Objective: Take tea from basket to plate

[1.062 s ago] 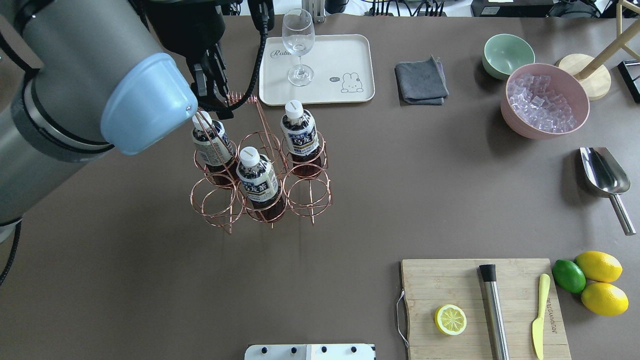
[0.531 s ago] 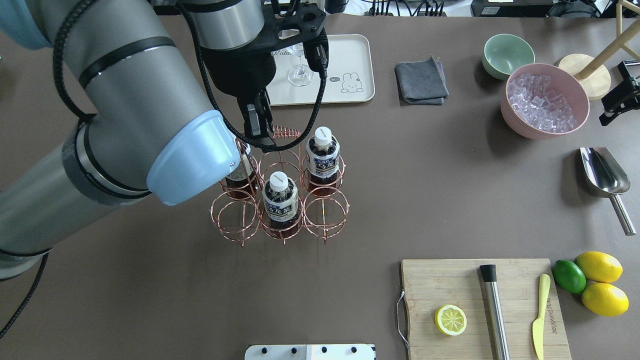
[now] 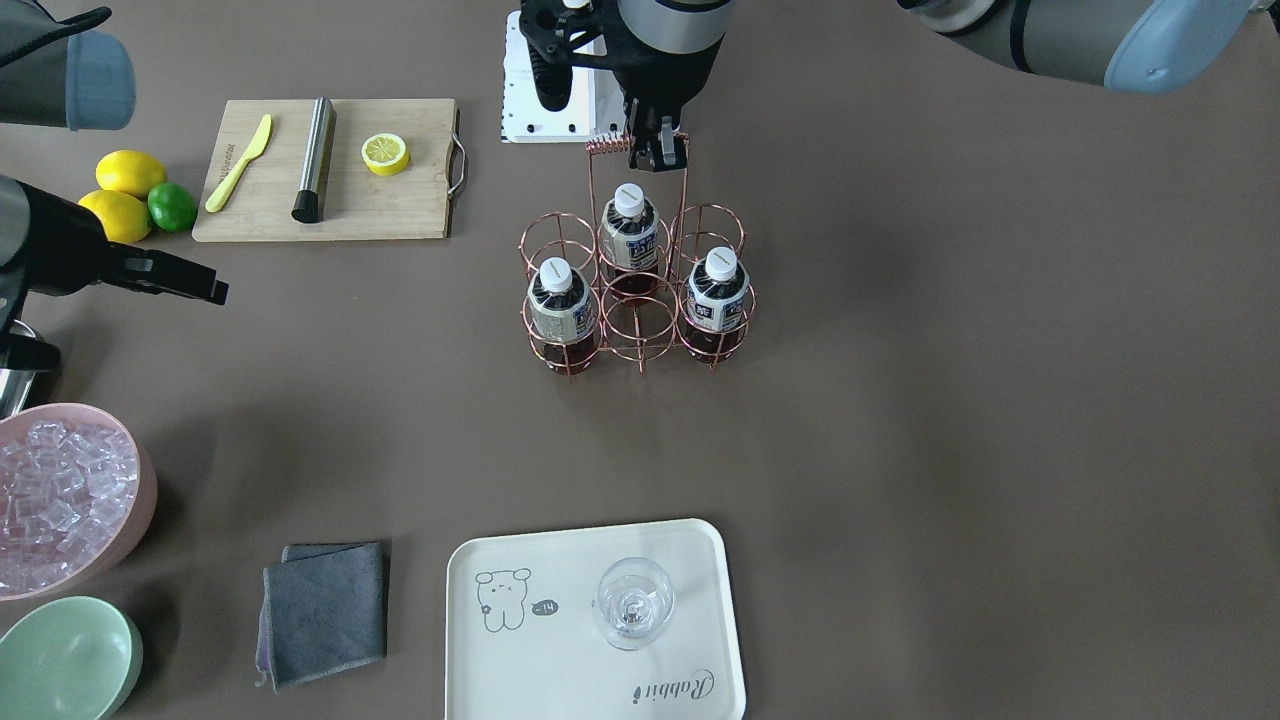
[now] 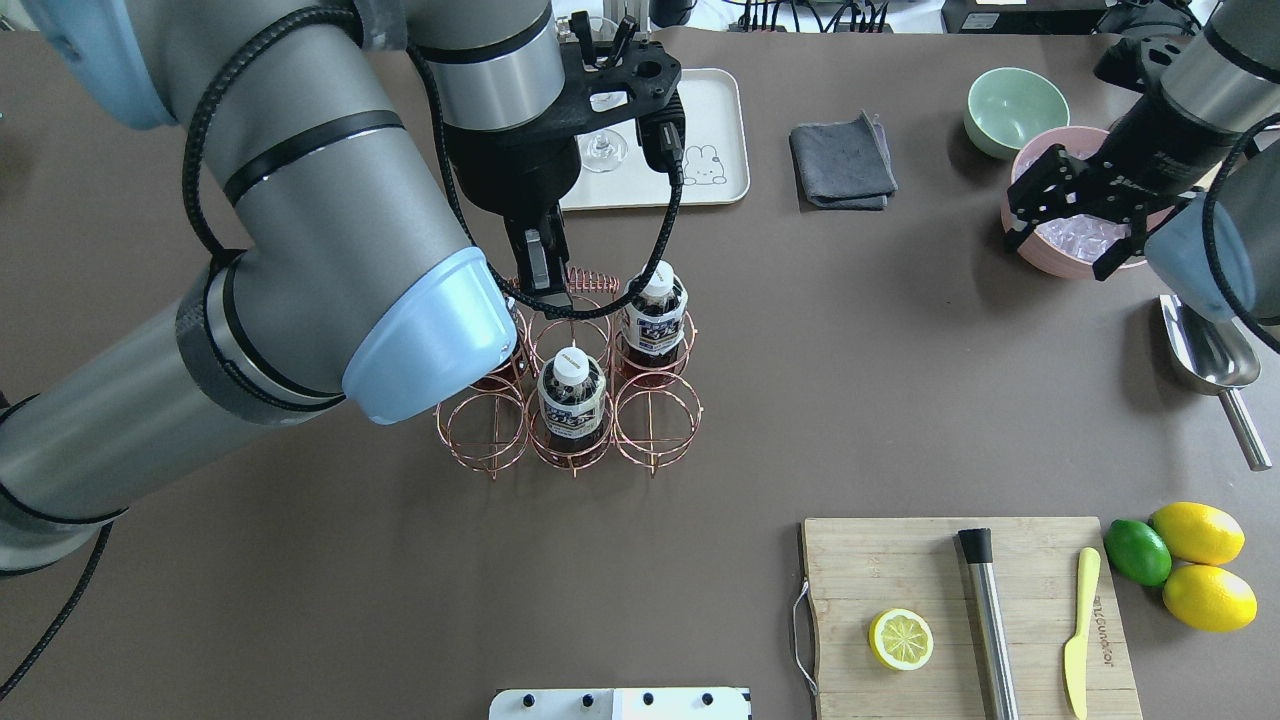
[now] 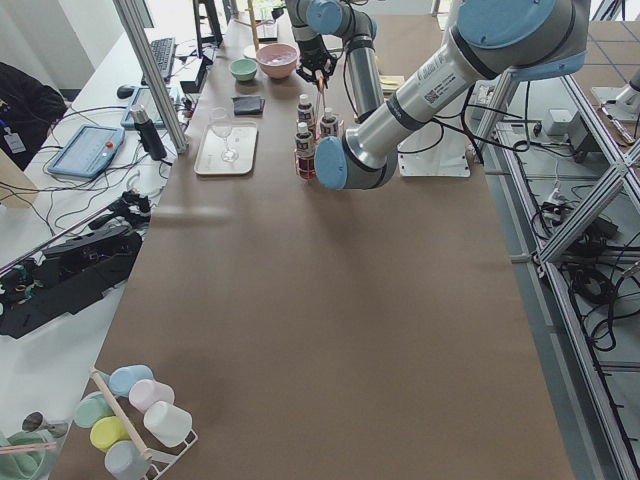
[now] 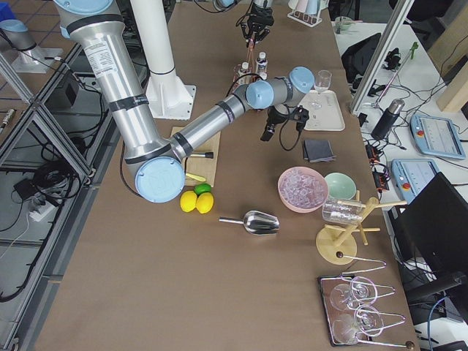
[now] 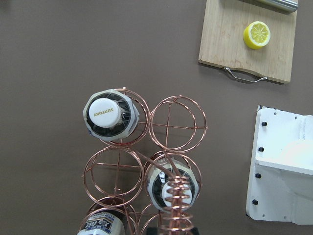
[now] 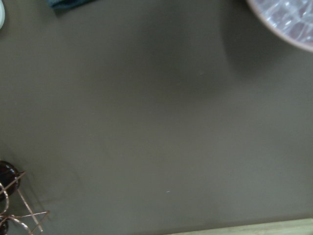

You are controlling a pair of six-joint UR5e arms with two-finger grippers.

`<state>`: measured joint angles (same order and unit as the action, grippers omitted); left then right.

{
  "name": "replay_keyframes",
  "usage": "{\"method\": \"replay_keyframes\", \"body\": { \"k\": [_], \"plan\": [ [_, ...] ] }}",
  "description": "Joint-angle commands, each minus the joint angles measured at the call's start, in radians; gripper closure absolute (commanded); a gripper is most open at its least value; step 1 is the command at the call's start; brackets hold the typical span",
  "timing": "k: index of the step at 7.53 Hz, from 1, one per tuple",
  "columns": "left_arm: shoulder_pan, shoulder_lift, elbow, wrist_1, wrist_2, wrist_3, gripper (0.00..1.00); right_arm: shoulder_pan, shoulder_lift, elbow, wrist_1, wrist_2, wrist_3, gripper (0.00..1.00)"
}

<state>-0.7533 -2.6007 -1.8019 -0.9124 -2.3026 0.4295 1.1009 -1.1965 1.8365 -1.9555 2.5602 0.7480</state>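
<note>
The copper wire basket (image 4: 655,415) holds three tea bottles. In the overhead view one (image 4: 567,398) stands in the front middle cell, one (image 4: 655,312) in the back right cell, and the third is hidden under my left arm. All three show in the front view (image 3: 628,235) (image 3: 553,300) (image 3: 715,292). My left gripper (image 4: 548,283) is shut on the coil top of the basket's handle (image 4: 592,278). The cream plate (image 4: 715,110) lies just beyond it. My right gripper (image 4: 1062,245) is open and empty over bare table between the pink bowl and the cutting board.
A wine glass (image 3: 633,603) stands on the plate. A grey cloth (image 4: 842,162), a green bowl (image 4: 1012,108) and a pink bowl of ice (image 4: 1050,255) lie at the back right. A metal scoop (image 4: 1210,355), a cutting board (image 4: 900,560) with a lemon half, and whole citrus (image 4: 1195,565) lie to the right.
My left arm has moved the basket by its handle to the right and toward the table's middle. My right arm has come into view over bare table between the pink bowl and the cutting board.
</note>
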Motion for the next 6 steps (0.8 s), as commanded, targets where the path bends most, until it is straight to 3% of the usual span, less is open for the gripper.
{"method": "replay_keyframes", "body": {
  "k": [1,6],
  "plan": [
    [0.000,0.001,0.016,-0.009,0.000,0.000,1.00,-0.142,0.110,-0.003,-0.002,0.005,0.242,0.01],
    [-0.001,0.005,0.038,-0.034,0.002,0.002,1.00,-0.194,0.380,-0.222,-0.002,0.018,0.385,0.02]
  ]
}}
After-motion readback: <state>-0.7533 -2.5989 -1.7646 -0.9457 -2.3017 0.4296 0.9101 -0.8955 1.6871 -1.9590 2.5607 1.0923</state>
